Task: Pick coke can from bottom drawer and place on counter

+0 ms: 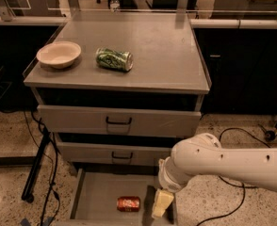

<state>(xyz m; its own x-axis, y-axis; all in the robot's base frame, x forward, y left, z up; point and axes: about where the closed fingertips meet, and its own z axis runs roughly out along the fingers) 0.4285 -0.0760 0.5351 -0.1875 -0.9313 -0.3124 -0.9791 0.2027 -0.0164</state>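
Note:
The coke can (pixel 128 204) lies on its side on the grey floor of the open bottom drawer (pixel 98 197), at the bottom of the camera view. My gripper (pixel 160 205) hangs from the white arm (pixel 223 163) just right of the can, low over the drawer and a short gap from the can. The counter (pixel 162 55) is the flat grey top of the drawer cabinet above.
A green patterned can (pixel 113 59) lies on its side on the counter's left half beside a pale bowl (pixel 59 54). Two closed drawers with black handles (pixel 118 121) sit above the open one. Cables trail on the speckled floor on both sides.

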